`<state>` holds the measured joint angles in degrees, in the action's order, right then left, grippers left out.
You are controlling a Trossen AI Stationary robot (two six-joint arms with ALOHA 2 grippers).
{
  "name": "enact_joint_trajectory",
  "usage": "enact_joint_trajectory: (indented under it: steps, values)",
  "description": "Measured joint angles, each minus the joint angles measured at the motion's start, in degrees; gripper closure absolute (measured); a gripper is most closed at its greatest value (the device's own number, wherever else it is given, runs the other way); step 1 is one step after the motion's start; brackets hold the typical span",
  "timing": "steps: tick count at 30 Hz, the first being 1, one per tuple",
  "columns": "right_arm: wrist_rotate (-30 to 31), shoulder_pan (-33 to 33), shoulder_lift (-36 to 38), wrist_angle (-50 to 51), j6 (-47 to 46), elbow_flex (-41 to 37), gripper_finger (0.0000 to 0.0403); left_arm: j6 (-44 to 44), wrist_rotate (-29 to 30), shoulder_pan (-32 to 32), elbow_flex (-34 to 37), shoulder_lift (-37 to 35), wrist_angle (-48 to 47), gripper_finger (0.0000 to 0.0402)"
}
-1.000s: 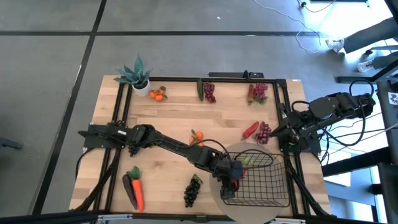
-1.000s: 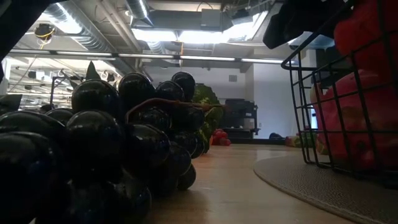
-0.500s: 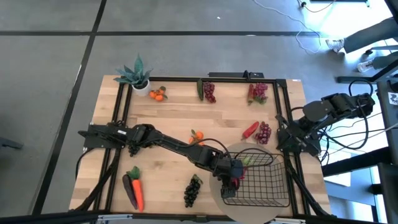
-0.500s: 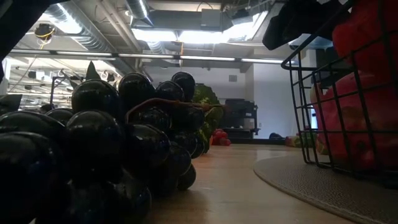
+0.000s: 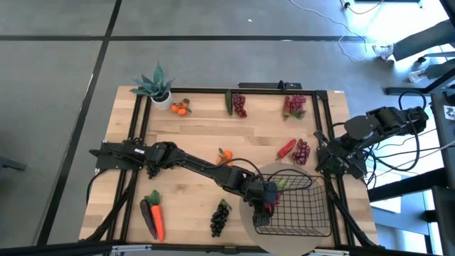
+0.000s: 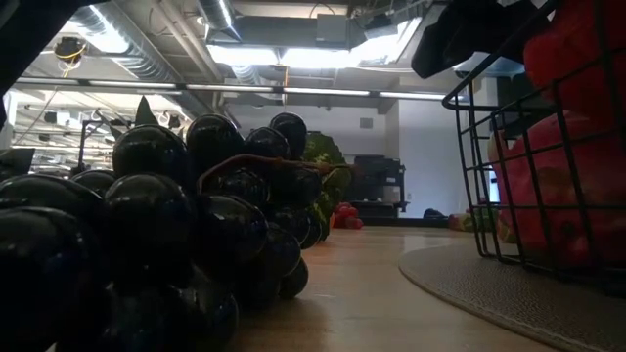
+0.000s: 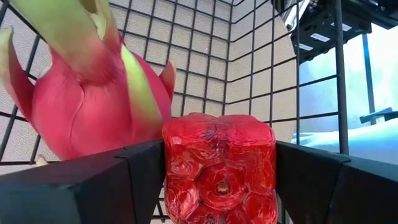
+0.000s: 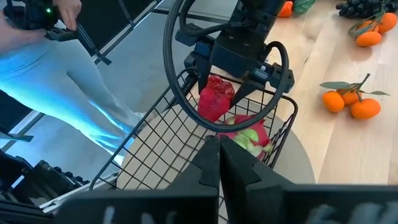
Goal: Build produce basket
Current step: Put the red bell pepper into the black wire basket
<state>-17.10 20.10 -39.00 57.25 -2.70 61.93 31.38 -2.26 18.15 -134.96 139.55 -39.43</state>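
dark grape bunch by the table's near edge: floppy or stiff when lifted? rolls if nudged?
The dark grape bunch is many round berries on a thin stem, so probably it sags when lifted. Resting on several berries, it likely slides or shuffles when nudged, not rolls.

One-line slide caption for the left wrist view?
Left gripper holds a red fruit inside the basket, beside the dragon fruit.

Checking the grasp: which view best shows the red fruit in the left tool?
Left wrist view: the bumpy red toy fruit fills the frame between the left tool's fingers. Right wrist shows it smaller; high view tiny; low view only red behind black wire-mesh basket.
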Motion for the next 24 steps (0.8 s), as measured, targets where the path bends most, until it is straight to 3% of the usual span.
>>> enact_joint_trajectory:
  steps: [24]
  values:
    - [0.0, 0.0, 0.0, 0.0, 0.0, 0.0, 0.0402, 1.3, 0.6, 0.4, 0.0, -0.1, -2.3, 0.0157]
